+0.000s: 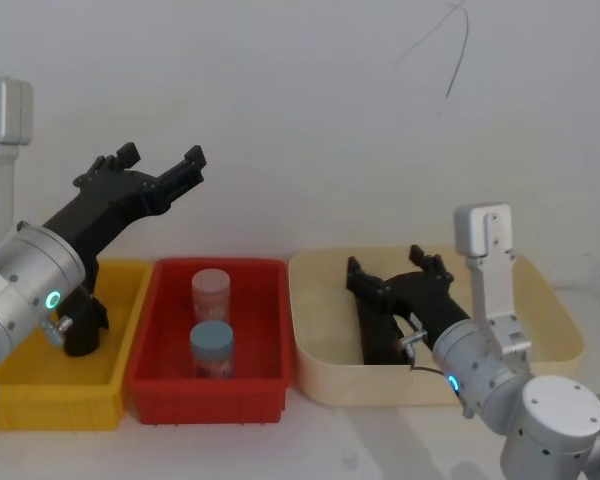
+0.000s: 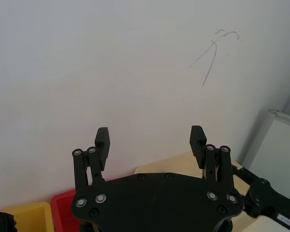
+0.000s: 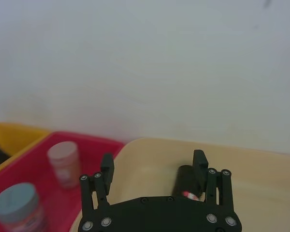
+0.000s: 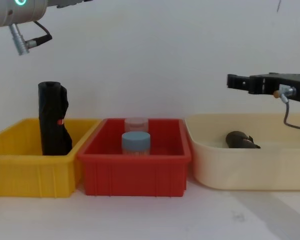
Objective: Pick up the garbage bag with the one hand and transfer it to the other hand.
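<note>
The garbage bag (image 3: 185,177), a black roll with a small red-and-white label, lies on its side in the beige tub (image 4: 250,170); it also shows low in the chest view (image 4: 238,139). My right gripper (image 1: 390,270), on the arm with the blue ring, hovers open well above it, and its empty fingers frame the roll in the right wrist view (image 3: 153,166). My left gripper (image 1: 162,157), on the green-ringed arm, is raised high over the yellow bin (image 1: 40,385), open and empty (image 2: 150,135).
A similar black roll (image 4: 52,120) with a red dot stands upright in the yellow bin. The red bin (image 4: 135,175) between the two holds a pink-lidded jar (image 1: 210,290) and a blue-lidded jar (image 1: 212,348). A white wall stands close behind.
</note>
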